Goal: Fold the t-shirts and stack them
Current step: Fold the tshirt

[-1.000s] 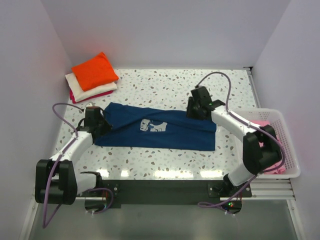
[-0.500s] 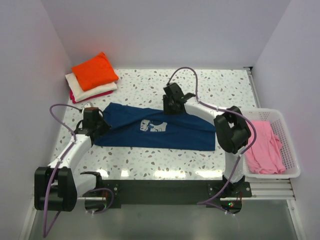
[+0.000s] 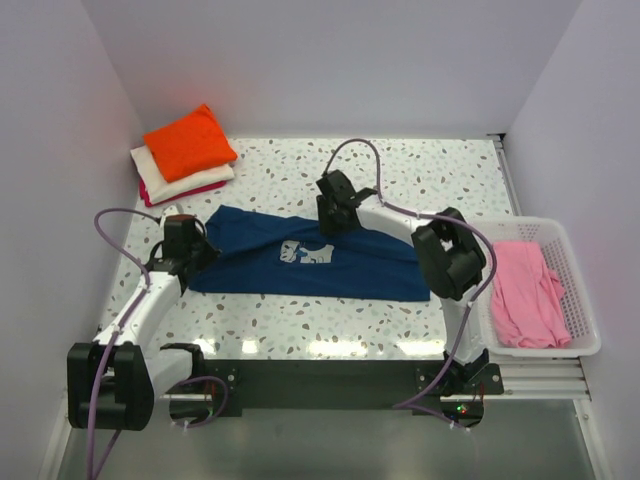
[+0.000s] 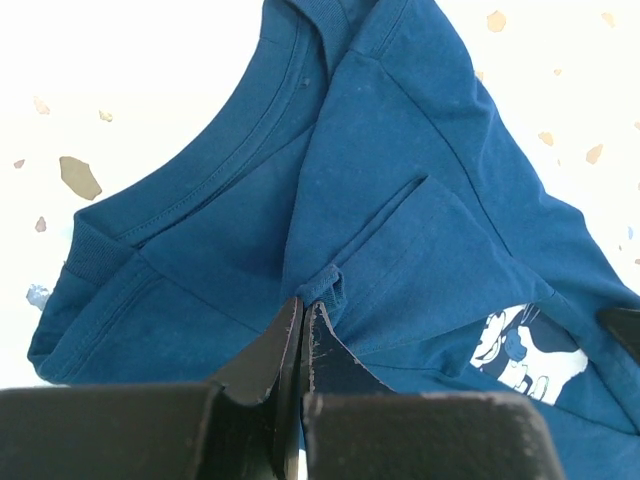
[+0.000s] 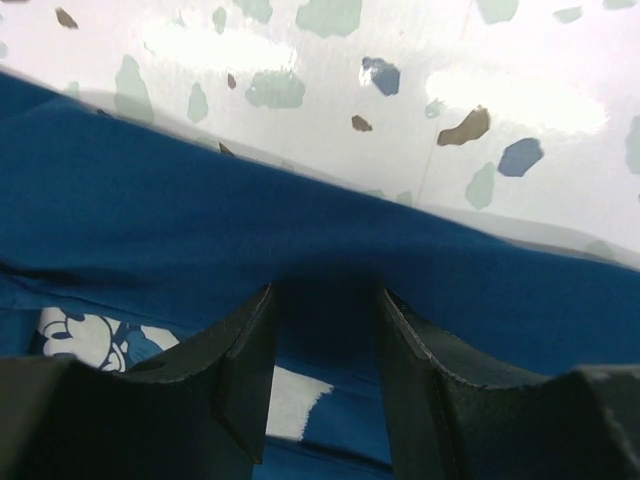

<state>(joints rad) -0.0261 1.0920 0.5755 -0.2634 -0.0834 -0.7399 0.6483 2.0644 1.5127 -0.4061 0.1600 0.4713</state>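
1 navy t-shirt (image 3: 360,270) lies in a long band across the middle of the table (image 3: 430,170), and your left gripper (image 4: 303,305) sits at its collar end, fingers pressed together on a small pucker of the cloth. Your right gripper (image 5: 325,300) stands at the shirt's far edge near the pale print (image 3: 307,253), fingers parted with navy cloth between them. 3 folded tees, orange (image 3: 190,140) on cream (image 3: 195,178) on magenta (image 3: 160,196), are stacked at the far-left corner, and 1 pink tee (image 3: 525,290) lies in the white basket (image 3: 588,325).

t-shirts (image 3: 300,262): 5 | white basket (image 3: 550,350): 1 | robot arms (image 3: 140,305): 2
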